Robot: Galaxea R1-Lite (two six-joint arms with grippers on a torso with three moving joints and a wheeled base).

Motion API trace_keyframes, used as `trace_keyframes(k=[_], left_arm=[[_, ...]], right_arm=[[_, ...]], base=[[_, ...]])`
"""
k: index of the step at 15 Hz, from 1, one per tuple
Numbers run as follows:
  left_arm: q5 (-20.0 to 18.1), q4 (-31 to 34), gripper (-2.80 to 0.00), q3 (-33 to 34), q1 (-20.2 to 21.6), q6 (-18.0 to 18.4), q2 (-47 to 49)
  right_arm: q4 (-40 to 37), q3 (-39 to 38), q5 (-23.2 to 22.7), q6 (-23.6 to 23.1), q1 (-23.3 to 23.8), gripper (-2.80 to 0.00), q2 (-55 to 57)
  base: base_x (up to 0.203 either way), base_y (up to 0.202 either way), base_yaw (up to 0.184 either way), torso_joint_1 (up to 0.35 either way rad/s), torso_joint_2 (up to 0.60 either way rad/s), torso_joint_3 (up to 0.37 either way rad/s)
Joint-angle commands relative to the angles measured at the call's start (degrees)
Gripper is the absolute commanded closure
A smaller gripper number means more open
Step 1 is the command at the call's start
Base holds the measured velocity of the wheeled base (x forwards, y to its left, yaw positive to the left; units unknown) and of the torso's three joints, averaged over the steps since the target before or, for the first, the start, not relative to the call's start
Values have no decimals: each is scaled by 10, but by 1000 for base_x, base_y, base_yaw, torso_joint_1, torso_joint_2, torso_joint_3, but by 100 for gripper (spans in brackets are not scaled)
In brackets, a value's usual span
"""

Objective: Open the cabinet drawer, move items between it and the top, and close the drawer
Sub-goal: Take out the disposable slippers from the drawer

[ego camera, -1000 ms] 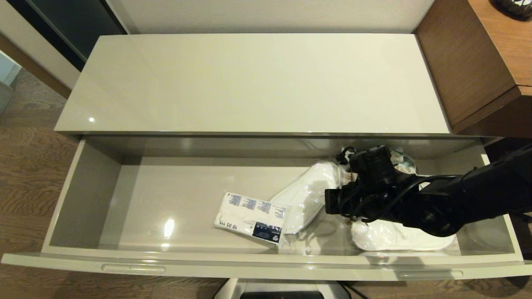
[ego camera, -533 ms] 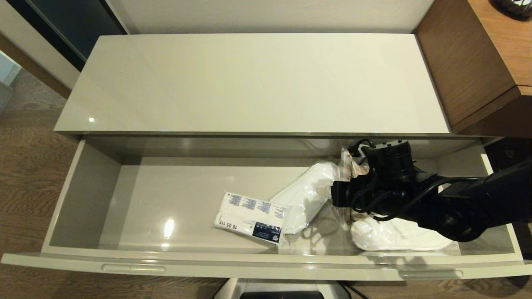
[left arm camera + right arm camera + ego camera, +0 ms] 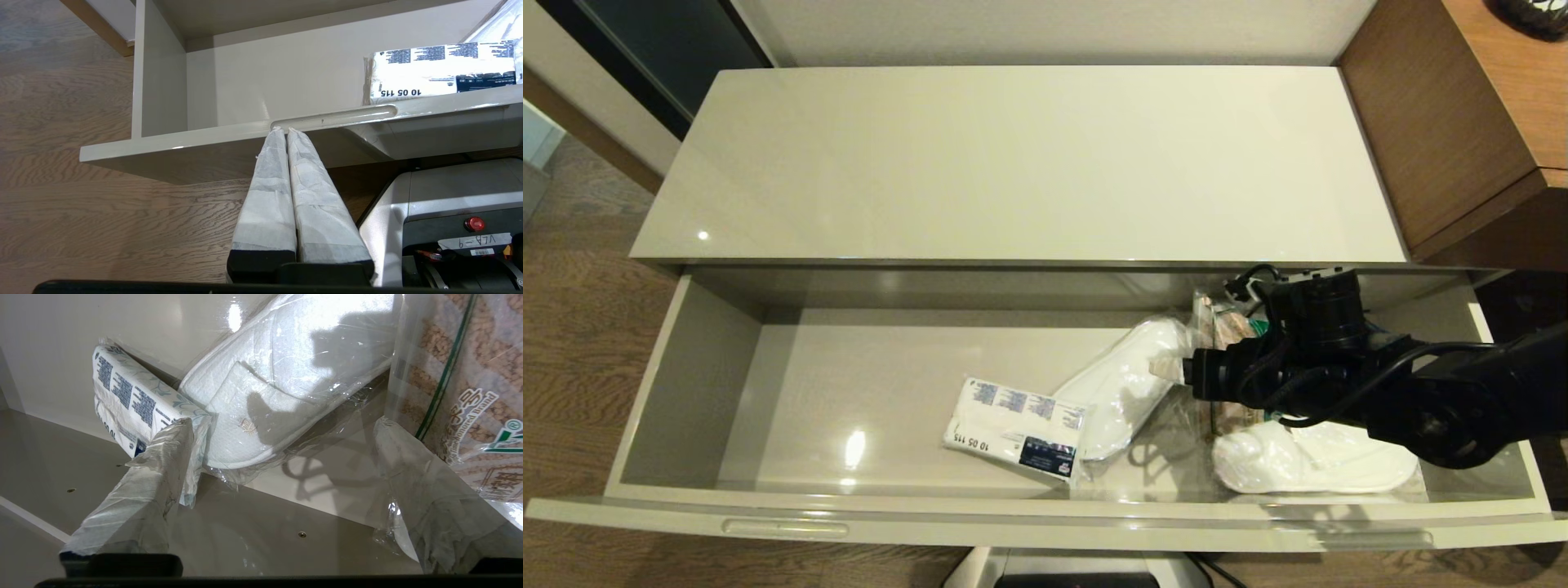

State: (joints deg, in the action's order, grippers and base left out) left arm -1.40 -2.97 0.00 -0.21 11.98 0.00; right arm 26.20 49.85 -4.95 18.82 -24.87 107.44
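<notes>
The cabinet drawer [image 3: 866, 384] stands pulled open below the bare top [image 3: 1013, 163]. Inside it lies the tissue packet [image 3: 1013, 429] with the wrapped slipper [image 3: 1123, 384] leaning on its right end. A second white slipper [image 3: 1307, 465] lies further right. My right arm [image 3: 1323, 367] hangs over the drawer's right part. Its gripper [image 3: 282, 424] is open above the slipper [image 3: 286, 375], and one finger [image 3: 163, 469] is close to the tissue packet [image 3: 126, 404]. My left gripper [image 3: 284, 130] is shut and empty, just under the drawer's left slot handle [image 3: 335, 116].
A clear bag with a brown printed pattern [image 3: 1229, 331] [image 3: 457, 396] lies at the drawer's back right, beside the right finger. Taller brown wood furniture [image 3: 1445, 122] stands to the right. The robot's base [image 3: 449, 212] sits below the drawer front.
My right arm has drifted to the right and toward the back of the drawer, uncovering more of the slipper and the brown-patterned bag. The items have not moved.
</notes>
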Motion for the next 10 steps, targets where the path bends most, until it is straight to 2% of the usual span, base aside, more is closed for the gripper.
trace_keyframes(k=[1, 4, 10], left_arm=[[0, 0, 0, 0, 0, 1, 1], [0, 0, 0, 0, 0, 1, 1], [0, 0, 0, 0, 0, 1, 1]], right_arm=[[2, -2, -10, 3, 9, -280, -3], [2, 0, -47, 32, 23, -280, -7], [8, 7, -60, 36, 43, -280, 11]], base=[[0, 0, 0, 0, 0, 0], [0, 0, 0, 0, 0, 0], [0, 0, 0, 0, 0, 0]])
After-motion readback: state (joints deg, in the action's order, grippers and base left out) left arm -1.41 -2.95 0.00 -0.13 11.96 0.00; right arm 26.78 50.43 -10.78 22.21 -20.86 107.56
